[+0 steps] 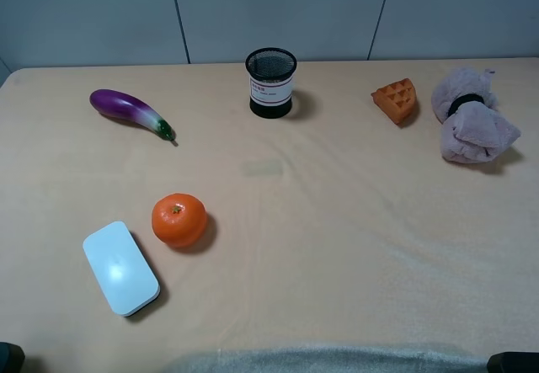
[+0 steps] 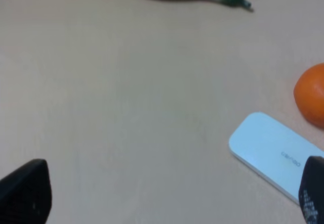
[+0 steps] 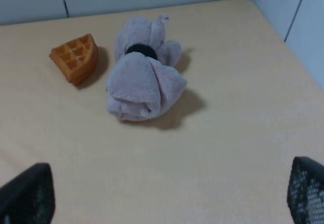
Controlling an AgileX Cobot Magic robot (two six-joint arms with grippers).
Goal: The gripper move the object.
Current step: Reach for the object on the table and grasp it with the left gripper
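Zero contact yet — approach step only, with the left gripper (image 2: 169,193) spread wide and empty, the eggplant (image 1: 130,112) far left on the table (image 1: 337,247), well apart from the orange (image 1: 178,220) — next, reach forward, straddle its middle, close.

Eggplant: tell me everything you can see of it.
The toy eggplant is glossy purple, plastic-looking, fading to white near its small green stem. It lies on its side at the far left of the tan table, stem end nearer the orange, clear of it. Only the table touches it.
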